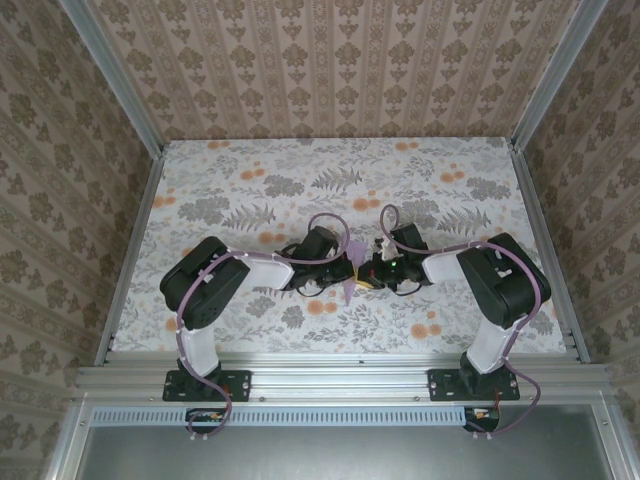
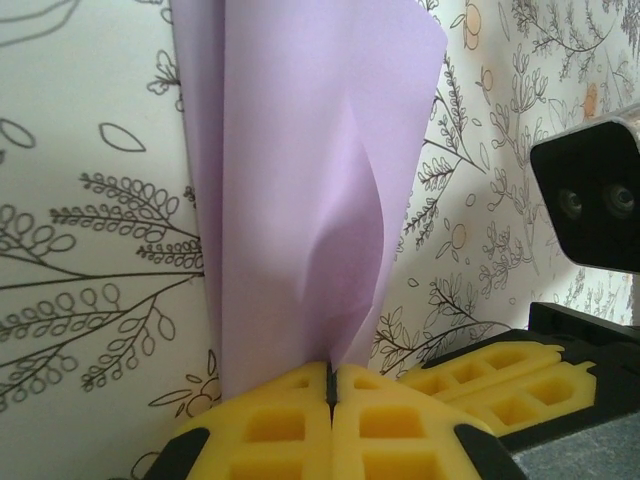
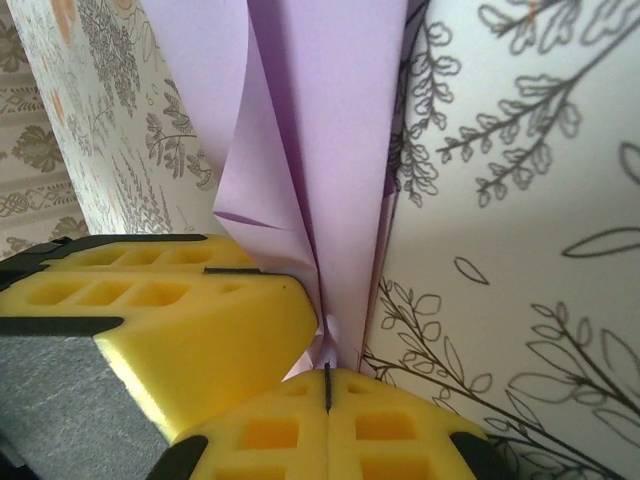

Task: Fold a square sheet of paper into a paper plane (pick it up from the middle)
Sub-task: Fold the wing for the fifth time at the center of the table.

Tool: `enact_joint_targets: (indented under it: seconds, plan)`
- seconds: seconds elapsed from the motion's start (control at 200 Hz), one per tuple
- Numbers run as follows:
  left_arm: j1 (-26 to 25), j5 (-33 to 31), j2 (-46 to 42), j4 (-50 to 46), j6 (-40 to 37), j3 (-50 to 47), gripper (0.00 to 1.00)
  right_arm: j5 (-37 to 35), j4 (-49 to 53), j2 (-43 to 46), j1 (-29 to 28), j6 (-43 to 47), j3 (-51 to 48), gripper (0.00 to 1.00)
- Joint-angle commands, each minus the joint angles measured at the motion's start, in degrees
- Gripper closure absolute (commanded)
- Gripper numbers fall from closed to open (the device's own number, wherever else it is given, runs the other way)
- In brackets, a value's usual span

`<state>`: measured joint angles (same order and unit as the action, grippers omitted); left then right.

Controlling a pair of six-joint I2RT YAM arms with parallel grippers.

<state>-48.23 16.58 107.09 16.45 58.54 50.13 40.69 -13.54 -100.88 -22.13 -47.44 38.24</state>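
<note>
WALLS: we see three walls (image 1: 330, 60) in beige striped damask paper | DESK: desk (image 1: 250, 170) topped with grey-and-orange floral print | FRAME: aluminium rail (image 1: 340, 375) along near edge, corner posts (image 1: 110, 75) at back | LIGHT: even, soft shadows

No writing, label, brand, number or sign can be read in any view. The worktop (image 1: 250, 190) bears a printed pattern of leaves and flowers without lettering, and the lavender paper (image 2: 300, 200) is plain on every face that shows.
</note>
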Motion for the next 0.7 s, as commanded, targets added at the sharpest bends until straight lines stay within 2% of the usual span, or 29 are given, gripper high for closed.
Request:
enact_joint_targets:
  seconds: [0.0,0.28,0.695]
  plan:
    - [-0.11,0.12,2.60,-1.24,0.43,-1.28,0.95,0.08,1.82,4.21,0.68,0.15,-0.31,0.99]
    - [-0.01,0.47,1.99,-2.33,-0.38,-0.03,0.95,-2.37,5.37,5.53,1.73,-2.79,-0.62,0.94]
    - [-0.02,0.47,0.14,-3.22,-0.89,0.83,0.95,-4.85,5.24,2.42,1.19,-4.19,-0.58,0.94]
